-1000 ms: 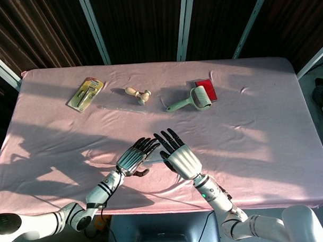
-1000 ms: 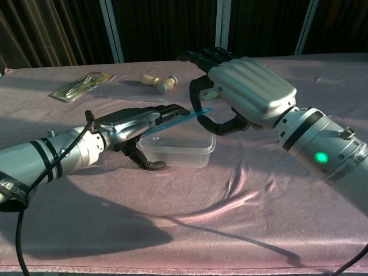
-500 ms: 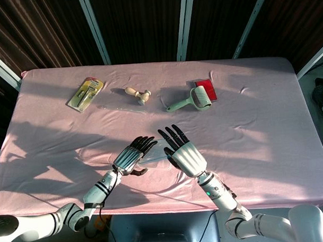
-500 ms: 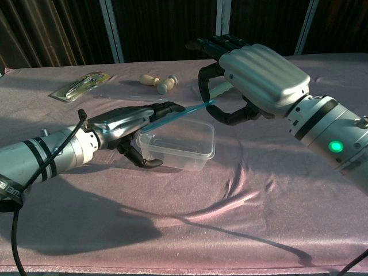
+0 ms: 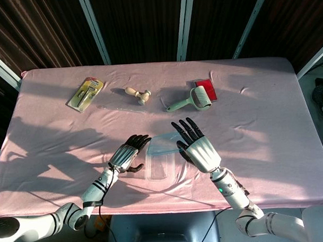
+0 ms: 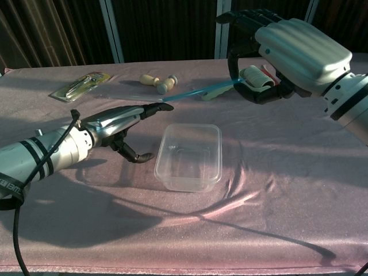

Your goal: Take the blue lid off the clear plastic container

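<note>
From above, the right hand [image 5: 198, 150] has lifted the blue lid [image 5: 165, 142] clear of the one clear container [image 5: 162, 163], pinching its right edge, while the left hand [image 5: 126, 156] has barely moved, fingers apart and empty. Far across the table lie one packaged tool [image 5: 85, 93], one wooden stamp [image 5: 138, 93] and one lint roller [image 5: 195, 98]. From the chest, the lid [image 6: 198, 91] hangs above the open container [image 6: 190, 156], so the removal looks done.

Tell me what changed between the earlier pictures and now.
The right hand lifted the blue lid up and away from the clear container, now fully uncovered. The left hand barely moved and holds nothing. The far tools stayed put.
</note>
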